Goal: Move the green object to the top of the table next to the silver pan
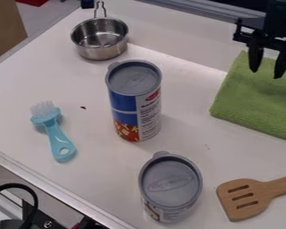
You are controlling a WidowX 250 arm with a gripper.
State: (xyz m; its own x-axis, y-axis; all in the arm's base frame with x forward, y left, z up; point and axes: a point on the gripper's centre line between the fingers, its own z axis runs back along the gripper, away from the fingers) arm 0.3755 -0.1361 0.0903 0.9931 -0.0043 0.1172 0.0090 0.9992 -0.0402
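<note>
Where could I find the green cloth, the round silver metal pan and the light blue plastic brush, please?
Green cloth [256, 97]: camera view, middle of its fabric.
Silver metal pan [100, 39]: camera view, inside its bowl.
Light blue plastic brush [53, 133]: camera view, on its handle.

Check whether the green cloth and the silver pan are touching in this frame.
Apart. The camera view shows a wide stretch of white tabletop between the silver pan, at upper left, and the green cloth, at the right edge.

The tall can [125, 107] was blue above orange-red with pale shapes. Beyond it the pan [102, 50] was silver, right of it the cloth [253, 100] green, left of it the brush [56, 136] light blue.
</note>
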